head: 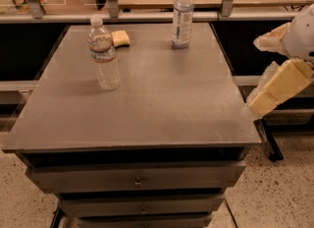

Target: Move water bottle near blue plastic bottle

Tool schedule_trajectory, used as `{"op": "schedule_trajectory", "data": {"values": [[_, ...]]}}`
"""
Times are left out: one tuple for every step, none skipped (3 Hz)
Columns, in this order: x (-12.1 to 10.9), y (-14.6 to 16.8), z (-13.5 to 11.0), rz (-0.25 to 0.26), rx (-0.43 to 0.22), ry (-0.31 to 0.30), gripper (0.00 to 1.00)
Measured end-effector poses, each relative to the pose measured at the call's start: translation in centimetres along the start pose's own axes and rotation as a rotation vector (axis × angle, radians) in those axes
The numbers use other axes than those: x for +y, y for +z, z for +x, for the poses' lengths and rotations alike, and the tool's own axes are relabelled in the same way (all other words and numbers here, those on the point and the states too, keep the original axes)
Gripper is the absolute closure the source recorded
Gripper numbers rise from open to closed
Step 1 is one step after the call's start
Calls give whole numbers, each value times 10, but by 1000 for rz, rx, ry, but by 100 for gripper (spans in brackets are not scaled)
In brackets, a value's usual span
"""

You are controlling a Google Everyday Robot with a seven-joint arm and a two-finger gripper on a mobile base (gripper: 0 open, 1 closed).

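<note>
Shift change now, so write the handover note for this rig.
Gripper: beside the table's right edge, touching neither bottle.
Water bottle: upright, left rear of the table, yellow sponge just behind it.
Blue plastic bottle: upright, far edge, right of centre.
Done: nothing yet; bottles stand apart.
Left: grasp the water bottle, set it by the blue plastic bottle.
</note>
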State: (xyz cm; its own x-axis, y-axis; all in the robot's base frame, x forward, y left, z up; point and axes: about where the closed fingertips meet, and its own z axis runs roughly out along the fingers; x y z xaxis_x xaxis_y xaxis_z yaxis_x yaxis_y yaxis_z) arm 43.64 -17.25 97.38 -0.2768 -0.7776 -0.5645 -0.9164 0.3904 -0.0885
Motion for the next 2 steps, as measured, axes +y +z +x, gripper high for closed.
{"op": "schedule_trajectory", "data": {"values": [[8,12,-15,30,-109,45,0],[7,32,-32,37,-181,60,0]]}}
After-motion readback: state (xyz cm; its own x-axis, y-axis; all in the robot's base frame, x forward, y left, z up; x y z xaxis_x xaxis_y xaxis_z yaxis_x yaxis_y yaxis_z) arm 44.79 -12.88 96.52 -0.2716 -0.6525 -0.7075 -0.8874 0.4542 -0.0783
